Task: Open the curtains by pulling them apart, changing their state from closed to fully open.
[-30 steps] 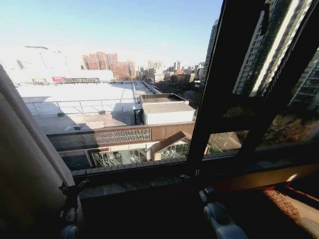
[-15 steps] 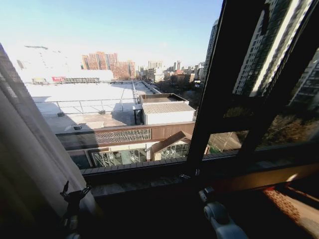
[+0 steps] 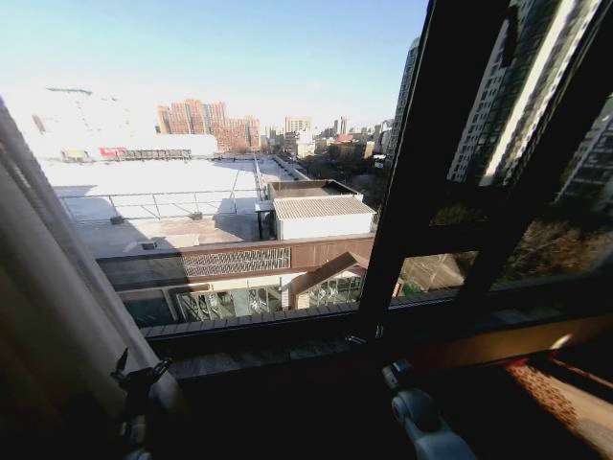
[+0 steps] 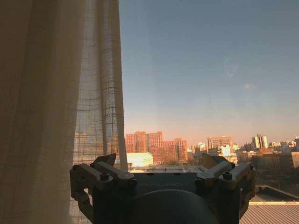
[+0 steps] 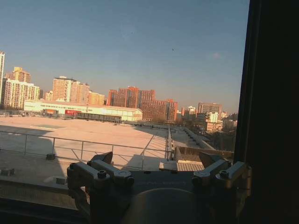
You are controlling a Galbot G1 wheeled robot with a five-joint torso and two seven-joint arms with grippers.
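Curtains [image 3: 48, 316] hanging vertically, bunched left

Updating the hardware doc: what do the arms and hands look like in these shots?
Left hand and right hand match: dark metal linkage fingers pinned with round bolts, mounted on a dark rounded wrist housing with faint embossed lettering. In the head view the right arm shows a light grey rounded joint. Cables can't be made out.
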